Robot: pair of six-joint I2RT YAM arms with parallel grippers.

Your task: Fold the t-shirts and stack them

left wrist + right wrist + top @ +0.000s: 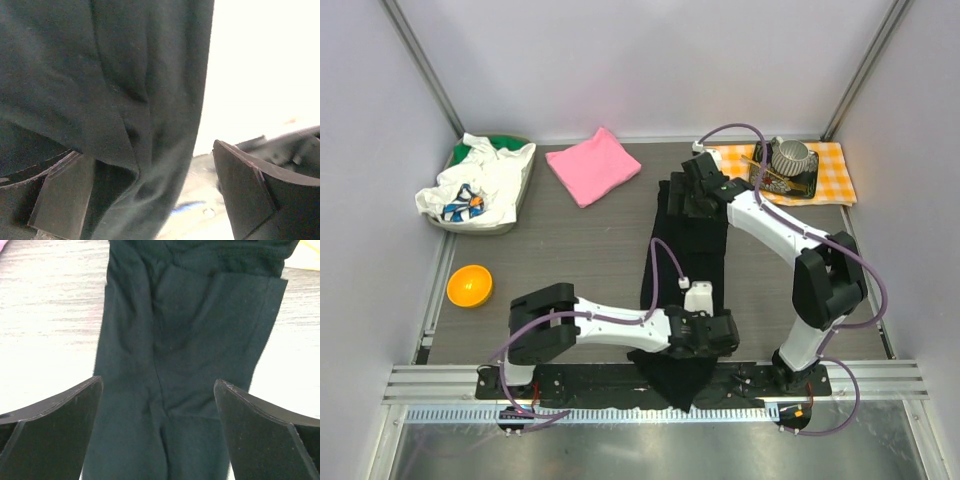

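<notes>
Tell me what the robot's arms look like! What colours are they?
Both arms are white tubes with chunky black joints: the left arm and the right arm. Loopy purple cables run along them. Each gripper's fingers are flat, black wedges.

Bare grey wood-grain tabletop (pixel 570 250) is left between the long black cloth shirt (pixel 700 250) and the round orange bowl (pixel 469 286); the far right corner is covered by a yellow checked cloth.
</notes>
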